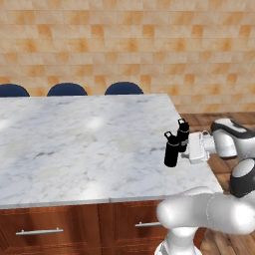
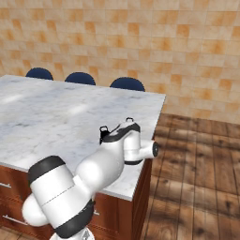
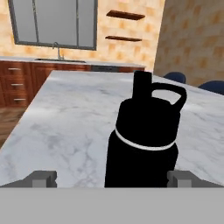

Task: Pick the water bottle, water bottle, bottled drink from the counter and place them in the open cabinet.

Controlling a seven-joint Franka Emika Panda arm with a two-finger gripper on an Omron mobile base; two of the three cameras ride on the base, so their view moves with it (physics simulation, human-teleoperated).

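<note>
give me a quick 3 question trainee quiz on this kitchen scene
1. True or false: the two black bottles stand near the counter's right edge.
2. The gripper is: A) open, with a bottle beyond its fingers B) shut on a bottle C) shut on nothing.
3. What colour are the chairs behind the counter?

Key: 1 true; 2 A; 3 dark blue.

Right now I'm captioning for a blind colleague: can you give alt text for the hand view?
A matte black cylindrical water bottle with a looped sport cap stands close ahead on the white veined marble counter, beyond the open pincer tips. Beyond are wooden drawers, a sink under a window, and blue chairs.
</note>
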